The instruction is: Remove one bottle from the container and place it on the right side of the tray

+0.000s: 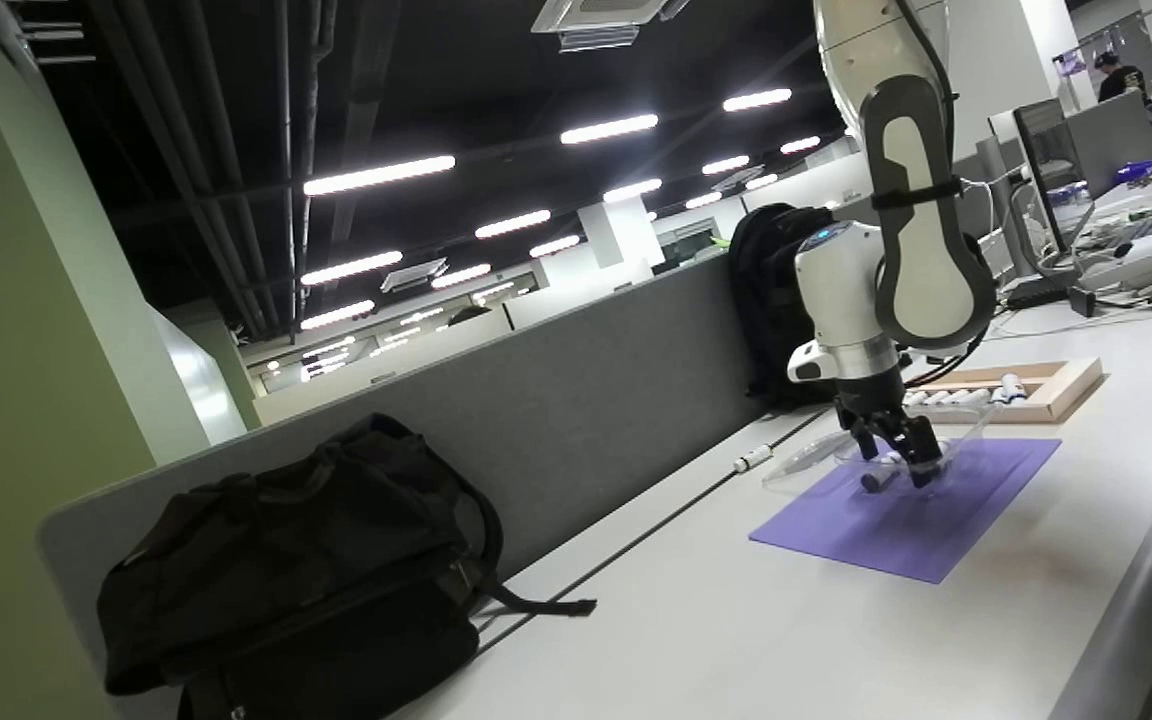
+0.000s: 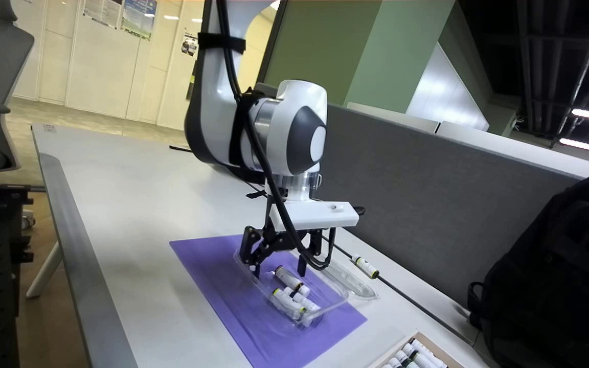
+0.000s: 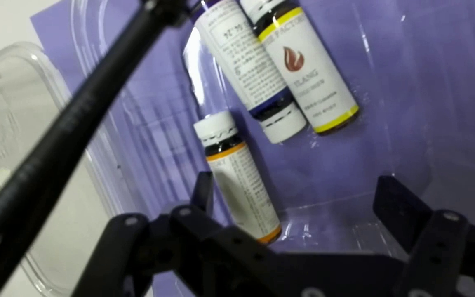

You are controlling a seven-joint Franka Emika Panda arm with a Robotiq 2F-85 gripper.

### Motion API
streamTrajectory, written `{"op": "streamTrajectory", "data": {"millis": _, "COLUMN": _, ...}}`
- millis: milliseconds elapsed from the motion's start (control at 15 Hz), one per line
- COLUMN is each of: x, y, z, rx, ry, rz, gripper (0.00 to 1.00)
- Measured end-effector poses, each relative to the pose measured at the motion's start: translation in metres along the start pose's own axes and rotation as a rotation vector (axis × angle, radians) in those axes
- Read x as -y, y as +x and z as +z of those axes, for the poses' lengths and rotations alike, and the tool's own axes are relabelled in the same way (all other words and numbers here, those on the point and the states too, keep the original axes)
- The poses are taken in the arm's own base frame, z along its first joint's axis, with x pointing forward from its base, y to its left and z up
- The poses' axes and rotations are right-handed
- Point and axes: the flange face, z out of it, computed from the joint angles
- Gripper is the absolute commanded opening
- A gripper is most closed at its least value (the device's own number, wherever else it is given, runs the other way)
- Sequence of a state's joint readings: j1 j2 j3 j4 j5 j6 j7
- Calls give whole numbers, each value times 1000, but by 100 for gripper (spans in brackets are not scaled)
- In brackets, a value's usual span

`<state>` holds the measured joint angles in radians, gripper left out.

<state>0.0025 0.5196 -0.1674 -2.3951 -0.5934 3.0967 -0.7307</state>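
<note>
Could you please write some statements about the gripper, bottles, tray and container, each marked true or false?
1. The gripper is open. True.
2. The clear plastic container, with the flame-logo bottle inside, stands on the purple mat. True.
3. The flame-logo bottle has blue bands. False: its bands are yellow.
4. The wooden tray holds several bottles. True.
5. Every bottle lies in the wooden tray or clear plastic container. False: a loose bottle lies on the tabletop.
</note>
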Motion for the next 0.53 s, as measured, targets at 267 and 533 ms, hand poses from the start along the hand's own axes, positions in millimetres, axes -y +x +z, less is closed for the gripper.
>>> {"op": "streamTrajectory", "data": {"millis": 267, "x": 1, "y": -4, "z": 4, "rx": 4, "ry": 5, "rz": 3, "gripper": 100}}
{"op": "streamTrajectory", "data": {"millis": 533, "x": 2, "y": -14, "z": 12, "rx": 11, "ry": -2, "rz": -7, "gripper": 100}}
